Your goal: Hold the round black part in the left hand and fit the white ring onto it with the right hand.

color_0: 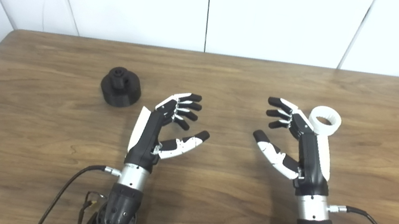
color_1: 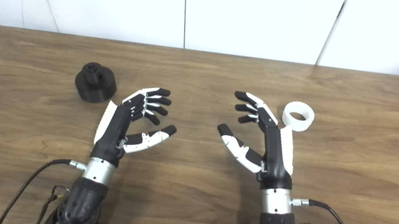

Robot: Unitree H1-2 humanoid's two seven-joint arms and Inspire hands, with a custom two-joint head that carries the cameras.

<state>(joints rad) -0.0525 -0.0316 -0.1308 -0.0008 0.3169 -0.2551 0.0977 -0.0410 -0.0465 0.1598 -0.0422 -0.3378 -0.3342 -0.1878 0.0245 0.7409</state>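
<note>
While nothing was held, left hand (color_0: pixel 165 122) and right hand (color_0: pixel 297 141) were spread above wooden table (color_0: pixel 206 212); white wall panels (color_0: pixel 273 18) were noted behind.

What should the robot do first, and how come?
Probably move the left hand out to the left, toward the round black part. Both hands are open and hold nothing. The black part sits alone on the table, and the white ring lies just past the right hand. The task needs the black part held first.

Black round part (color_0: pixel 121 87); white ring (color_0: pixel 325 120); brown wood-grain table (color_0: pixel 209 196).
</note>
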